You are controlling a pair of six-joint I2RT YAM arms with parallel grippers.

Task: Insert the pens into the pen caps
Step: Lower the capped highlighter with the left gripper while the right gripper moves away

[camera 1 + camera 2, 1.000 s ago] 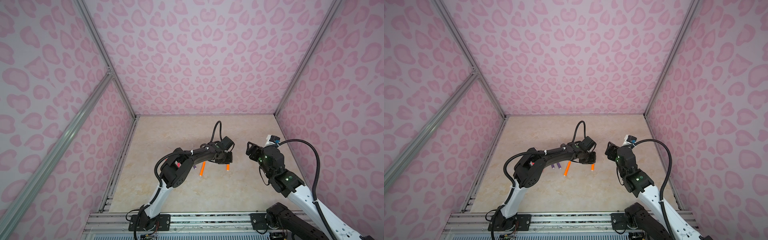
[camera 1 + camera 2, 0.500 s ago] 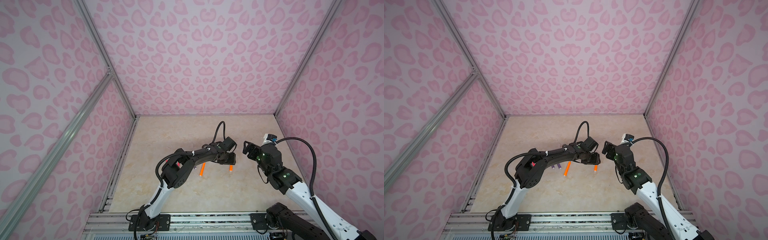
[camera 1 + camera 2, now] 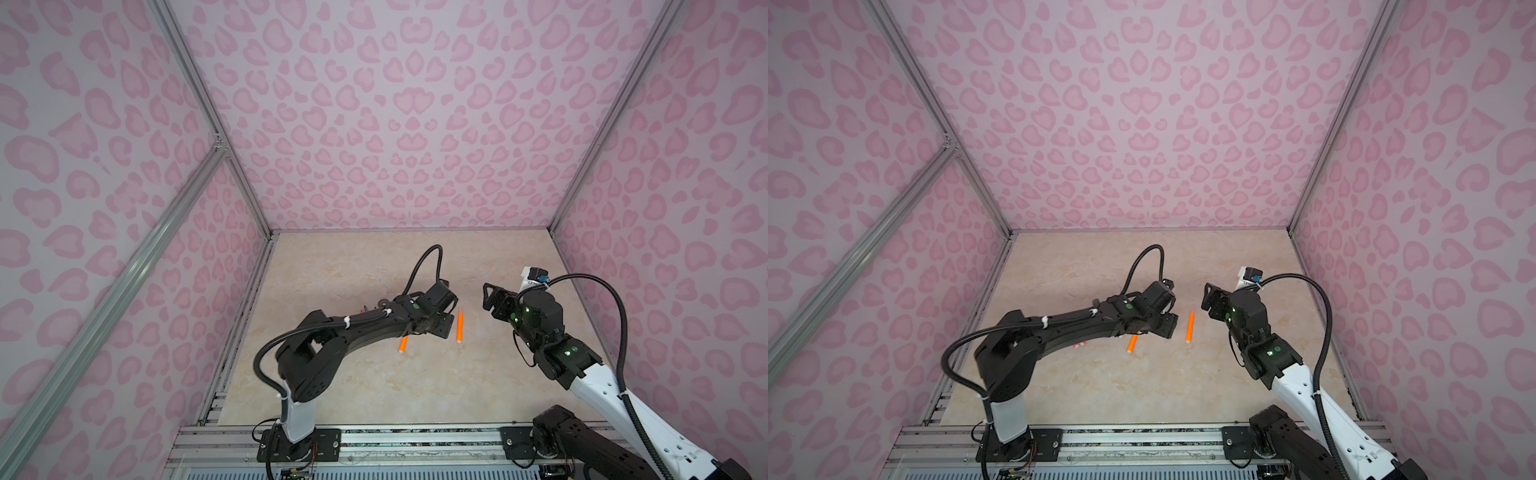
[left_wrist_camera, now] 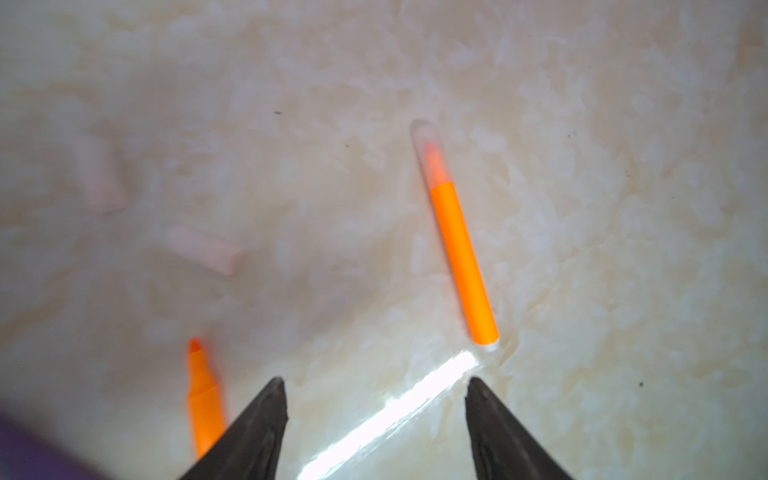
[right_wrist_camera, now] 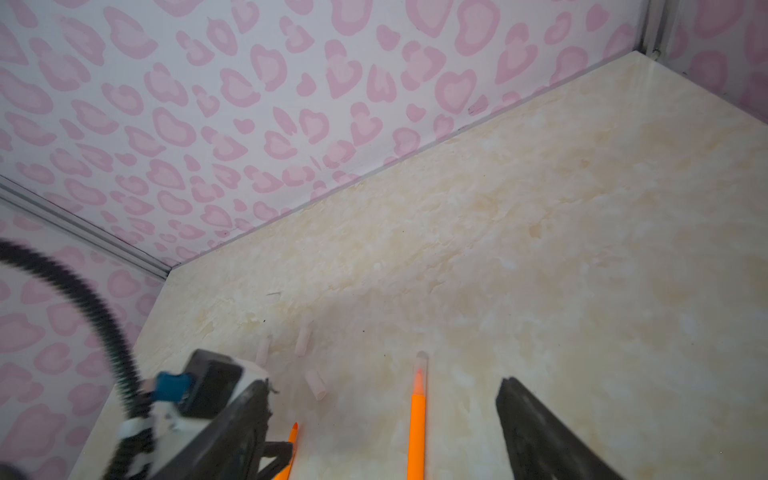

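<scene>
An orange pen [image 3: 459,326] [image 3: 1190,326] lies on the beige table with its tip inside a clear pen cap [image 4: 428,149] [image 5: 420,365]. My left gripper [image 3: 449,313] [image 4: 375,380] hangs just left of it, open, with nothing between its fingers. Facing it from the right, my right gripper [image 3: 488,297] [image 5: 382,384] is open and empty above the table. A second orange pen [image 3: 403,344] [image 4: 202,399], uncapped, lies partly under the left arm. Loose clear pen caps [image 4: 205,249] [image 5: 314,384] lie beyond the pens. White ends of pink-red pens [image 3: 1079,345] peek out below the left arm.
Pink patterned walls [image 3: 395,124] close in the table on three sides. A metal rail [image 3: 374,440] with both arm bases runs along the front edge. Two more clear caps [image 5: 303,338] lie further back toward the left wall.
My left gripper has opened and let go of the capped orange pen, which now lies on the table. The right gripper has shifted slightly left.
</scene>
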